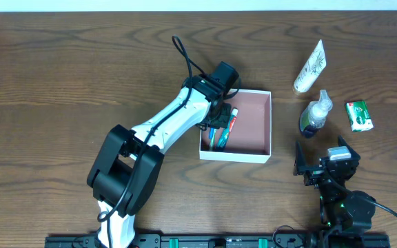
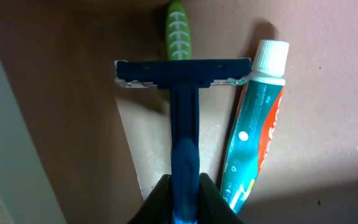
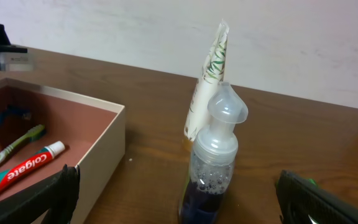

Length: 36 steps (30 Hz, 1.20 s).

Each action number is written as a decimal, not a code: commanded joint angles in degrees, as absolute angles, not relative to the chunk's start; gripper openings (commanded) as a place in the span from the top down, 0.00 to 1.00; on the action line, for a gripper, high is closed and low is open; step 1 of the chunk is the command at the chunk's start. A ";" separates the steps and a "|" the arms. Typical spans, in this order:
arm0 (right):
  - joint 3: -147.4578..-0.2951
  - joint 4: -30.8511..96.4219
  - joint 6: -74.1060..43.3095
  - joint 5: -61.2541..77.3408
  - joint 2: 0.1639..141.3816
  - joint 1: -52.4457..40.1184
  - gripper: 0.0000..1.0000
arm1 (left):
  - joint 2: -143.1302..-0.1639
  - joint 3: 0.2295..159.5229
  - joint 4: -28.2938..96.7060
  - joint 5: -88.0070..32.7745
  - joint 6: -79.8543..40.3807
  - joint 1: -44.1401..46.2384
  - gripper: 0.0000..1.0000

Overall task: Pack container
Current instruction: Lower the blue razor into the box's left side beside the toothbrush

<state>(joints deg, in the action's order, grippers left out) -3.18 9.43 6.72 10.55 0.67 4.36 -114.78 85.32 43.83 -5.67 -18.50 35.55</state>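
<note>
container sits mid table, right of centre. looks light, thin card walls that would likely flex, so pinch one wall rim gently. left tool inside it, clamped on razor handle. right tool spread wide, empty.

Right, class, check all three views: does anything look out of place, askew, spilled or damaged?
Nothing stands out: no spill or damage shows. The left claw grips a blue razor inside the container, beside the toothpaste and toothbrush. The pump bottle stands upright outside it.
</note>
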 commanded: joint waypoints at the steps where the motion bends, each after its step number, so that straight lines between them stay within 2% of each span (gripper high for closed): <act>1: -2.90 9.47 7.38 10.55 0.30 3.68 0.01 | -115.46 85.41 43.99 -4.36 -19.20 34.79 0.86; 9: -2.90 9.47 7.38 10.55 0.30 3.68 0.01 | -115.46 85.41 43.99 -4.40 -19.18 34.79 0.76; 22: -2.90 9.47 7.38 10.55 0.30 3.68 0.01 | -114.54 87.11 44.23 -7.18 -19.16 34.79 0.75; 31: -2.90 9.47 7.38 10.55 0.30 3.68 0.01 | -107.85 93.82 48.18 -8.32 -16.29 34.79 0.75; 36: -2.90 9.47 7.38 10.55 0.30 3.68 0.01 | -103.59 93.97 50.92 -2.48 -15.73 34.61 0.74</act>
<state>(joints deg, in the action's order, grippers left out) -3.18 9.41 6.72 10.55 0.67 4.36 -106.28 92.92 49.43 -6.83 -17.28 35.24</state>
